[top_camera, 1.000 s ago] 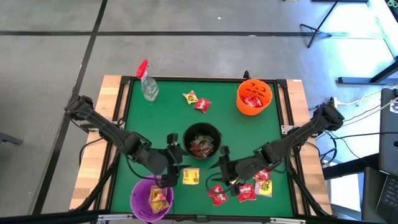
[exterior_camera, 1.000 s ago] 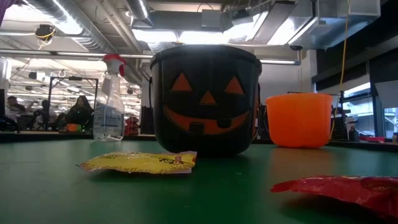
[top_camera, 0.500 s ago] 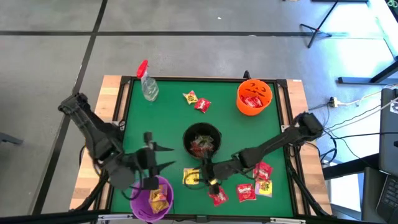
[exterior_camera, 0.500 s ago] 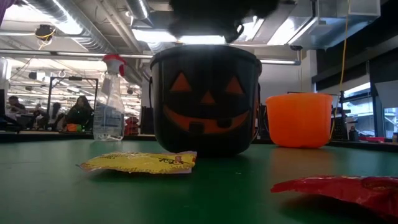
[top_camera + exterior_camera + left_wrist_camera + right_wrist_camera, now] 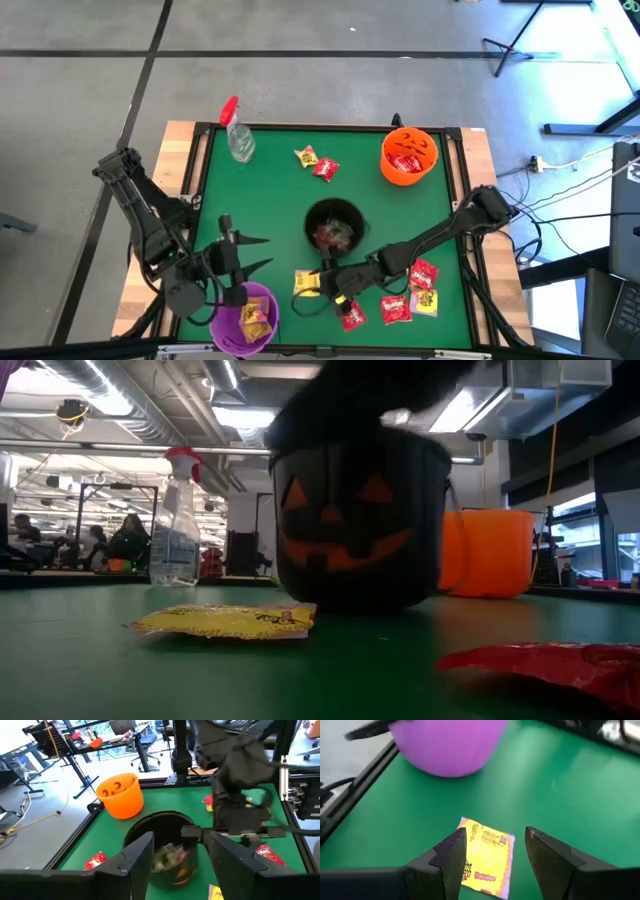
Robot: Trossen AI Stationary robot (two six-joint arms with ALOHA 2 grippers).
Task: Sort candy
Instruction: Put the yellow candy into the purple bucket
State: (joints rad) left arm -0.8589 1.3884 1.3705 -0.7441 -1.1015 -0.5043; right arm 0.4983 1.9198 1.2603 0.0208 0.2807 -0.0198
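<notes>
Right gripper [image 5: 322,285], jaws wide, hovers just beside the yellow packet [image 5: 486,855]; packet's long axis probably runs between the jaws. Left gripper [image 5: 248,253] wide, farther off.

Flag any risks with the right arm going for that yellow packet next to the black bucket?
1. The right gripper hangs open over the yellow packet; flat on the green table, it may slide instead of lifting.
2. The right arm passes close by the black bucket, which could get knocked.
3. The left gripper is open facing the black bucket, so a drop there may crowd both arms.
</notes>
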